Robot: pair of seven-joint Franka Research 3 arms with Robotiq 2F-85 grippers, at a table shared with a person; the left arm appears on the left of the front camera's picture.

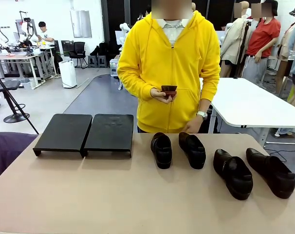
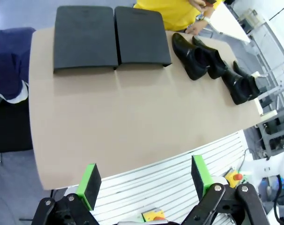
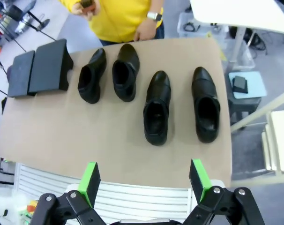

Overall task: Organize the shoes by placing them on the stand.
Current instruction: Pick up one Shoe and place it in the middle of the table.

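Note:
Several glossy black shoes lie in a row on the right half of the table: one, a second, a third and one at the far right. The right wrist view looks down on the same shoes from high above. The stand, two flat black platforms side by side, sits bare at the table's far left, also seen as the stand from the left wrist. My left gripper and my right gripper both hang open above the near table edge, holding nothing.
A person in a yellow hoodie stands at the far side holding a small dark object, one hand resting on the table edge. A purple cloth lies past the table's left edge. A white table stands behind on the right.

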